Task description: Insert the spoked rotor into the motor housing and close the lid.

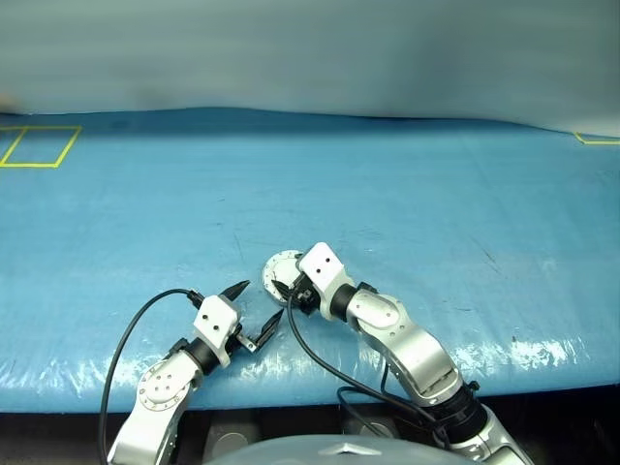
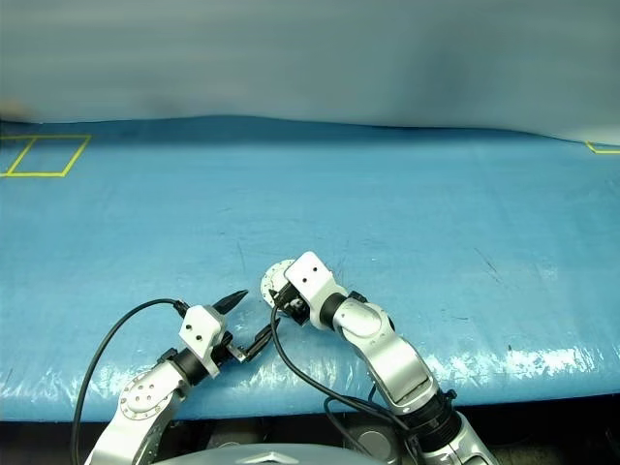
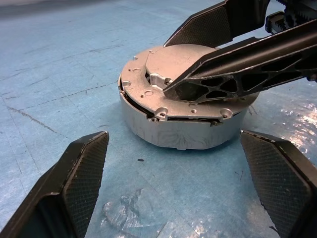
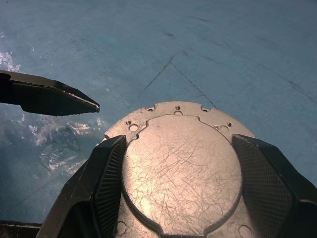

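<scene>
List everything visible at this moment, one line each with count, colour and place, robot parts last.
motor housing: one, silver-grey round case, on the blue surface between the two grippers
lid: one, scratched silver disc, lying down on top of the housing
blue surface: one, blue sheet under everything
yellow tape outline: one, yellow, far left corner of the surface
yellow tape mark: one, yellow, far right edge
left gripper: one, black fingers, open, just short of the housing
right gripper: one, black fingers spread over the lid

Even, bright overhead light; glare streaks the blue table cover [image 1: 504,356] along its near edge.
</scene>
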Controlling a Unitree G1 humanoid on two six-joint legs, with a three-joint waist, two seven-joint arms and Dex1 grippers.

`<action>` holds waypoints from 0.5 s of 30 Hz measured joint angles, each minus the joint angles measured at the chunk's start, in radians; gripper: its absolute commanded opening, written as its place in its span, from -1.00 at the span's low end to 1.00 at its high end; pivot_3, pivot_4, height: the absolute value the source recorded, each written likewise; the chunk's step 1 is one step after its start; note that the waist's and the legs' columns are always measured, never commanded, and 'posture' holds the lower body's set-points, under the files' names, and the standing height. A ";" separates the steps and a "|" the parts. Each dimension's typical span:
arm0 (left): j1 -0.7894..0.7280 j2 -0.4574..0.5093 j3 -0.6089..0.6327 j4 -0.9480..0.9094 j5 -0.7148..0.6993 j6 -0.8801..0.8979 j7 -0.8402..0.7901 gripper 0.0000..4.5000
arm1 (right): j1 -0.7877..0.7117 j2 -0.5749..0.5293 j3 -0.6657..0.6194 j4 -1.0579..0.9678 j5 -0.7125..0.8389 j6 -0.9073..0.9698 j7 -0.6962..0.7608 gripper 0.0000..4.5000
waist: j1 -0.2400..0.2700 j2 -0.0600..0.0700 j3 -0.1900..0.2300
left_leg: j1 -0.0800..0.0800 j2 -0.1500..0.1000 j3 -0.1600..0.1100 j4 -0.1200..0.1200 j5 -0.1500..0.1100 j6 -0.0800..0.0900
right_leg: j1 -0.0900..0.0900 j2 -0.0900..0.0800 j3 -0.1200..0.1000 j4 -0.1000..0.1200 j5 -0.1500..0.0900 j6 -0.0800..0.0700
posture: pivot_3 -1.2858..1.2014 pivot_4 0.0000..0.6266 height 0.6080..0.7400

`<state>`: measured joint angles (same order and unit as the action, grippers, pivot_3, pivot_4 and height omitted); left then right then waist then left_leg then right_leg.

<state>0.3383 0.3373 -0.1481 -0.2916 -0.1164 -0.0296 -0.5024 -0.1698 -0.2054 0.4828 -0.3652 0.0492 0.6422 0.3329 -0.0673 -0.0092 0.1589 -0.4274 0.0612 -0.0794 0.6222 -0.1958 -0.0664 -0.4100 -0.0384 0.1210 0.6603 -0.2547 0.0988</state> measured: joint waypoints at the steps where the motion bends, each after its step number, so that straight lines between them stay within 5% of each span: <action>1: 0.000 0.000 0.000 0.000 0.000 0.000 0.000 1.00 | 0.000 0.001 0.000 0.000 -0.001 0.000 -0.001 0.35 | 0.000 0.000 0.000 | 0.000 0.000 0.000 0.000 0.000 0.000 | 0.000 0.000 0.000 0.000 0.000 0.000 | 0.03 -0.52 1.00; 15: 0.008 0.001 0.001 0.000 0.000 0.002 0.002 1.00 | -0.001 0.002 0.028 0.016 -0.065 -0.024 -0.007 0.35 | 0.000 -0.001 -0.001 | 0.001 0.000 0.000 0.000 0.000 0.000 | 0.001 0.000 0.000 0.000 0.000 0.000 | 0.03 -0.52 1.00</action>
<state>0.3460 0.3382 -0.1476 -0.2920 -0.1165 -0.0280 -0.5003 -0.1711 -0.2035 0.5107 -0.3488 -0.0153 0.6179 0.3255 -0.0674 -0.0104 0.1581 -0.4262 0.0612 -0.0794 0.6224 -0.1956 -0.0663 -0.4094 -0.0384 0.1210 0.6603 -0.2547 0.0988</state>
